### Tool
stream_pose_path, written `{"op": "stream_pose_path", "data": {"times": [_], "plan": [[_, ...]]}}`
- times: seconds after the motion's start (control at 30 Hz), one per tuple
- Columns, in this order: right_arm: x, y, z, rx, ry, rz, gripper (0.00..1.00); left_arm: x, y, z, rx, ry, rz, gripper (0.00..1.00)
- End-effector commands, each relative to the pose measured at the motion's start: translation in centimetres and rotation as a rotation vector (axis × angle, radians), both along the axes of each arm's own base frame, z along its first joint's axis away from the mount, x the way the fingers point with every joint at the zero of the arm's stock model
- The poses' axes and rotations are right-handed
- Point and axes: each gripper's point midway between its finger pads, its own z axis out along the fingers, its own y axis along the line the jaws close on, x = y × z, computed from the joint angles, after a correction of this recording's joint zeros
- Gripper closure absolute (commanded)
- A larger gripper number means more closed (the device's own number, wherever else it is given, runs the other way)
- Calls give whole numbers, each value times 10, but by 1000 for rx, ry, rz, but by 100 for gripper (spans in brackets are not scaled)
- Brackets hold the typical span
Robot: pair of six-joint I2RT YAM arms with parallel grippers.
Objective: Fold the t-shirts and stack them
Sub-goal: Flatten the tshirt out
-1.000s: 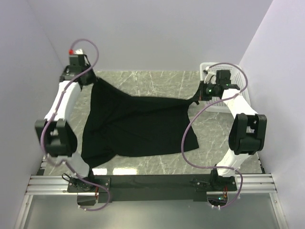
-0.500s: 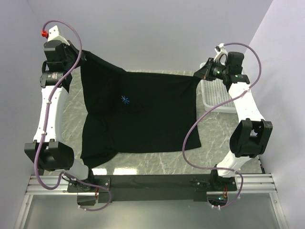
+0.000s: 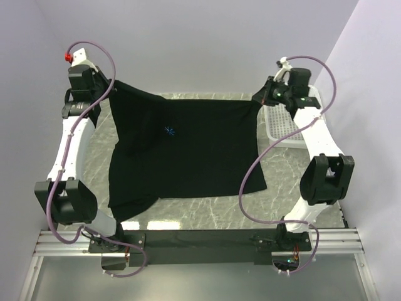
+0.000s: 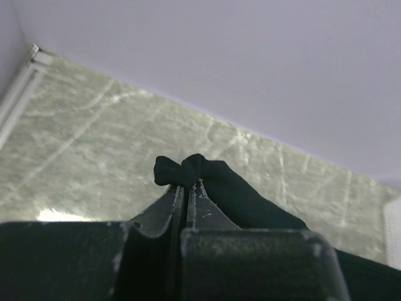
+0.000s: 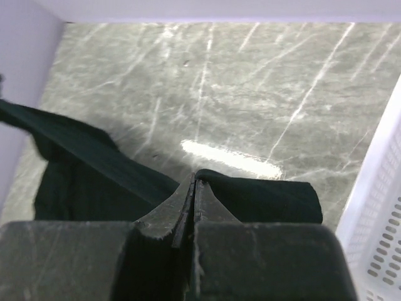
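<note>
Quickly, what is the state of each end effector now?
Left end effector: closed on the black t-shirt.
Right end effector: closed on the same t-shirt.

This looks like a robot test lab. Plain pale purple walls [image 3: 207, 44] stand close on three sides of a stone-look table [image 3: 207, 215]. Two white robot arms [image 3: 71, 147] are bolted to a metal rail [image 3: 351, 241] at its near edge, and purple cables [image 3: 246, 188] loop off them.

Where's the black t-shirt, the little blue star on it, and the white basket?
black t-shirt [image 3: 207, 157]: top view, middle of its spread-out front.
blue star [image 3: 169, 130]: top view, centre of the logo on the chest.
white basket [image 3: 276, 120]: top view, its left side with the holes.
</note>
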Motion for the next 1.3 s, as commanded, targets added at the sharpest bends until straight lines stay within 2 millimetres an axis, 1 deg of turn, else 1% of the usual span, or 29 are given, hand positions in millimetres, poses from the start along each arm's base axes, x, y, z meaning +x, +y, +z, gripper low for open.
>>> {"op": "stream_pose_path", "data": {"times": [0.0, 0.03, 0.07, 0.1, 0.13, 0.17, 0.2, 0.23, 0.27, 0.3, 0.33, 0.37, 0.4, 0.57, 0.67, 0.8, 0.83, 0.87, 0.9, 0.93, 0.97, 1.0, 1.03, 1.1, 1.13, 1.17, 1.2, 1.23, 1.27], "plan": [[38, -7, -10, -101, -33, -155, 100, 22, 20, 22, 75, -114, 70, 100], [43, -6, -18, -104, -9, -169, 100, 27, 22, 21, 79, -124, 80, 100], [52, -5, -12, -99, -18, -178, 100, 36, 28, 5, 87, -100, 104, 100], [64, -8, -34, -112, 27, -209, 100, 40, 30, -2, 88, -93, 118, 100], [68, -5, -45, -112, 62, -219, 100, 46, 33, -2, 98, -113, 132, 100], [77, -3, -39, -99, 56, -224, 100, 53, 37, -20, 105, -89, 144, 100], [86, -3, -59, -102, 94, -235, 100, 58, 40, -25, 112, -87, 161, 100], [91, 0, -64, -93, 106, -247, 100, 65, 41, -22, 124, -128, 165, 100], [98, 2, -59, -86, 91, -251, 100, 73, 42, -38, 133, -110, 161, 100], [105, 4, -72, -88, 111, -254, 100, 79, 40, -41, 142, -121, 155, 100], [110, 5, -74, -92, 108, -273, 100, 85, 39, -45, 159, -127, 148, 100], [116, 6, -68, -90, 88, -285, 100, 96, 38, -50, 170, -146, 141, 100], [122, 5, -75, -94, 90, -301, 100, 102, 35, -52, 181, -154, 129, 100], [148, -4, -78, -91, 48, -414, 100, 139, 21, -52, 264, -228, 74, 99], [159, -4, -75, -86, 18, -438, 100, 160, 12, -53, 306, -244, 52, 99], [169, -2, -83, -95, 6, -458, 100, 175, 11, -54, 330, -276, 54, 98], [170, -1, -82, -94, -4, -456, 100, 178, 11, -44, 337, -299, 58, 94], [172, -1, -82, -95, -9, -455, 90, 182, 11, -49, 340, -291, 53, 87], [173, -2, -81, -99, -15, -454, 81, 184, 12, -47, 343, -288, 58, 67], [172, 0, -80, -115, -23, -437, 73, 184, 14, -50, 343, -263, 65, 58], [172, -1, -72, -119, -40, -428, 57, 182, 16, -41, 343, -270, 80, 52], [170, 0, -69, -127, -48, -414, 51, 178, 22, -37, 345, -260, 116, 35], [165, 3, -59, -144, -73, -377, 41, 170, 25, -30, 351, -232, 128, 30], [157, 8, -45, -167, -105, -315, 33, 155, 36, -22, 360, -185, 182, 25], [147, 12, -47, -208, -102, -239, 30, 145, 38, -24, 355, -151, 194, 25], [135, 21, -29, -216, -137, -164, 26, 124, 38, -15, 349, -109, 190, 25], [124, 27, -23, -238, -153, -87, 25, 113, 34, -17, 336, -81, 169, 25], [97, 41, -18, -281, -183, 88, 24, 88, 29, -11, 292, -64, 156, 25], [82, 46, -17, -300, -198, 170, 24, 68, 29, -25, 254, 17, 140, 25]]}}
